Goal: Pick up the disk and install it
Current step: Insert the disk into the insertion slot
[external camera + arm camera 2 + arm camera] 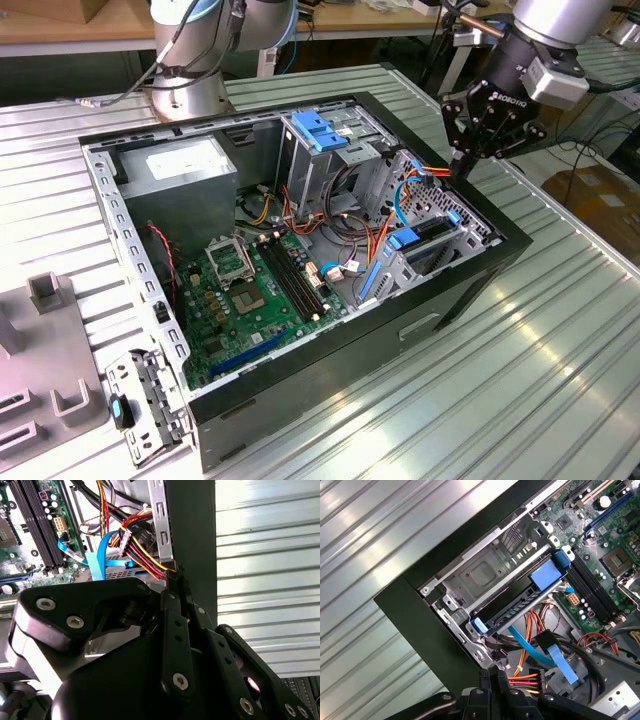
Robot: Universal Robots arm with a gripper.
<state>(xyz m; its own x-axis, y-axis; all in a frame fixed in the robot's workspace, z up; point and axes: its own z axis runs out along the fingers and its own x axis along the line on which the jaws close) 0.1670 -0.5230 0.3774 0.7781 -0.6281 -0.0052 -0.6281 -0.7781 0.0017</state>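
The disk (512,611) sits slotted edge-on in the drive bay at the corner of the open computer case (455,300). Its blue carrier frame (545,573) shows at one end, with a light blue clip at the other. In the exterior view the disk (432,232) lies in the bay near the case's right wall, its blue tab facing the motherboard. My gripper (462,168) hangs just above that wall, beyond the bay, nearly shut, with cables held between its fingers. In both wrist views the fingertips (175,582) (490,674) grip a bundle of red, yellow and orange cables (142,555).
A tall metal cage with a blue top (318,132) stands mid-case, and a grey box with a white sticker (185,165) sits at the back. The motherboard (245,290) covers the floor. Blue flat cables (535,652) cross near the bay. A grey fixture (50,350) stands at the exterior view's left.
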